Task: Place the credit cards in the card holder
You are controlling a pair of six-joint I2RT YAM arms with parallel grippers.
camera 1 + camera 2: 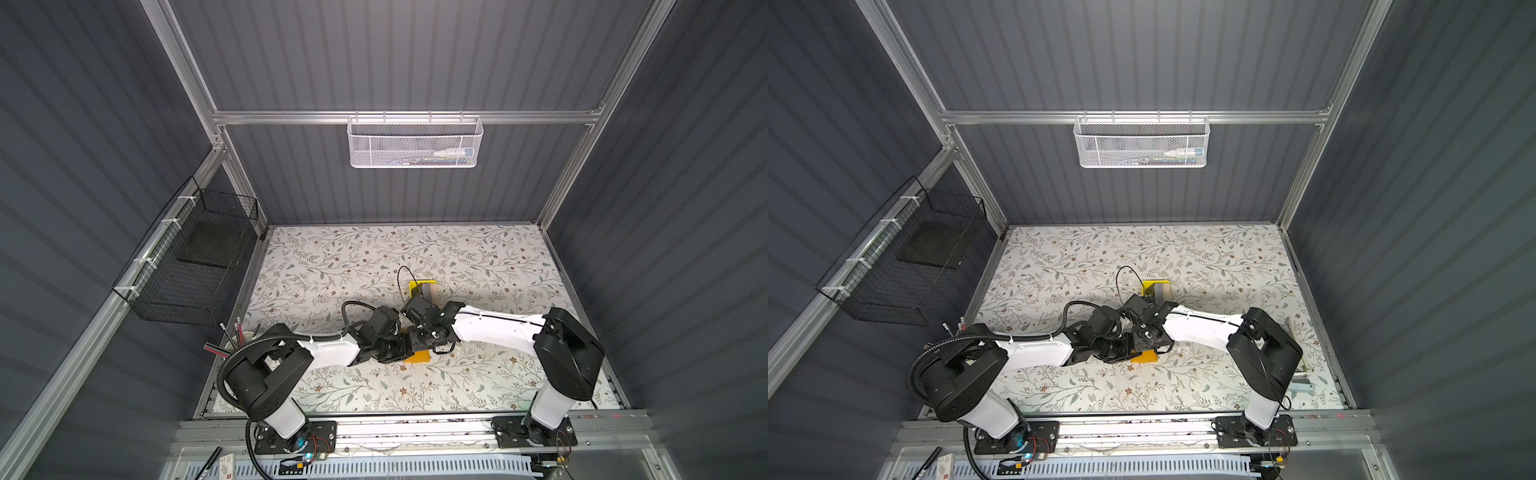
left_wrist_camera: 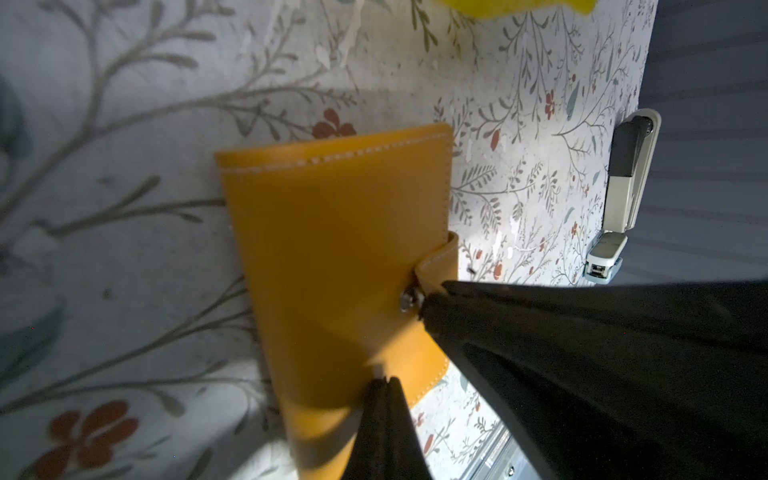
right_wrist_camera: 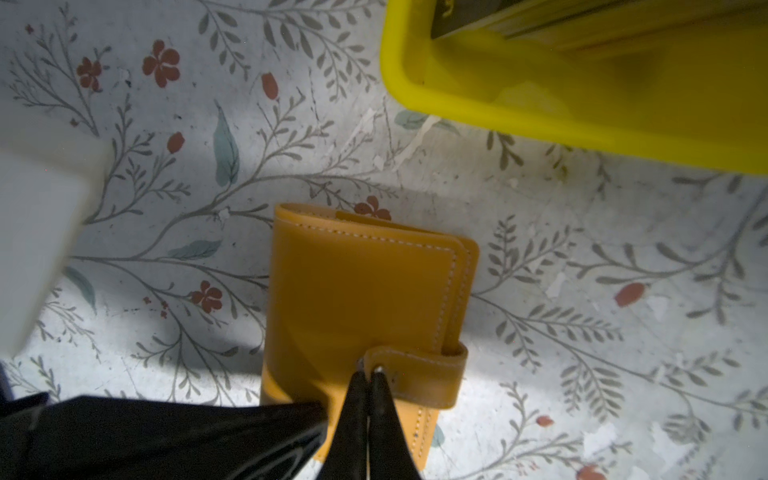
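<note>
Arms are angled inward over the card holder (image 3: 357, 299)
Jaws of left gripper (image 2: 384, 388) and right gripper (image 3: 369, 376) are pressed together, set at cover (image 2: 332, 249) and strap (image 3: 424, 374).

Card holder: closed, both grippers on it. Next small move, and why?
Probably lift the right gripper, its shut tips at the end of the strap, to peel it open: the card holder lies closed, and the shut left gripper rests on it.

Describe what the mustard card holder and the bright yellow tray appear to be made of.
The card holder: leather or faux leather, smooth with slight sheen; pale stitching along edges, metal snap on the strap. The tray: probably moulded plastic, uniform glossy yellow, rounded rim.
</note>
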